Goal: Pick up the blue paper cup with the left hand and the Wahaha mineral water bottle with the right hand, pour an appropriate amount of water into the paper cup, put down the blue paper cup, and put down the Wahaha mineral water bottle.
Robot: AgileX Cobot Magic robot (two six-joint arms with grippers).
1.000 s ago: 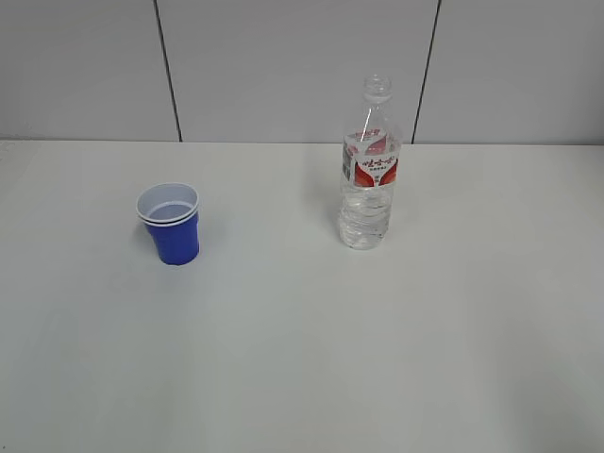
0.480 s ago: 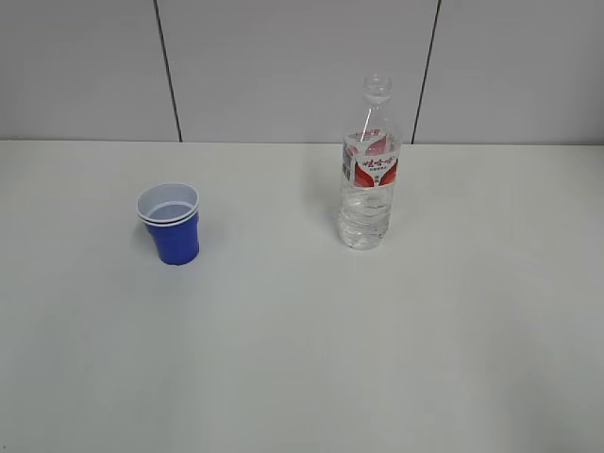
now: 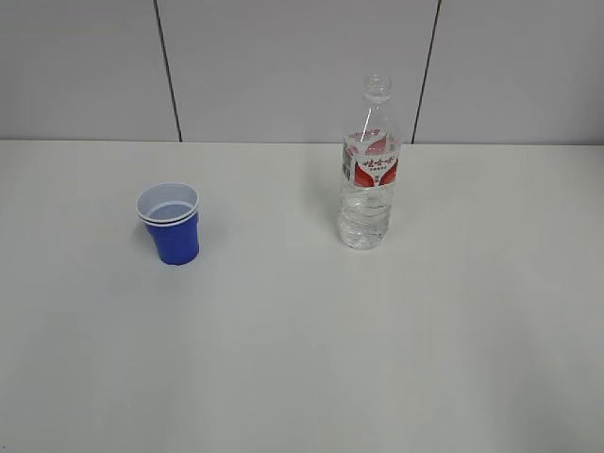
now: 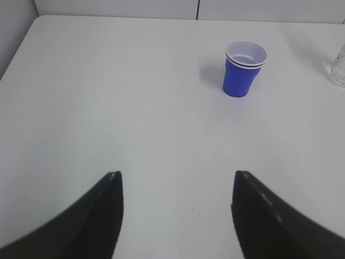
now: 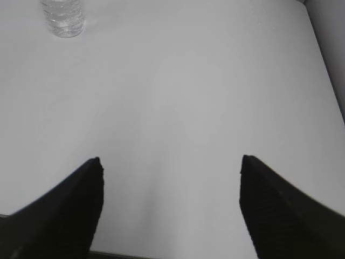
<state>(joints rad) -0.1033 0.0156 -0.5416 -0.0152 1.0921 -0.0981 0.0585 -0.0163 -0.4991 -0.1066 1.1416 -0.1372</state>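
I see the blue paper cup (image 3: pixel 170 224) left, Wahaha mineral water bottle (image 3: pixel 369 170) right, both upright; my left hand (image 4: pixel 175 181) and right hand (image 5: pixel 170 162) gape wide, holding nothing.

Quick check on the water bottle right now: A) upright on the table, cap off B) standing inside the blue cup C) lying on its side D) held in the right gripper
A: the Wahaha mineral water bottle stands upright on the table with an open neck, well apart from the blue paper cup, and the right gripper is open, empty and far from it.
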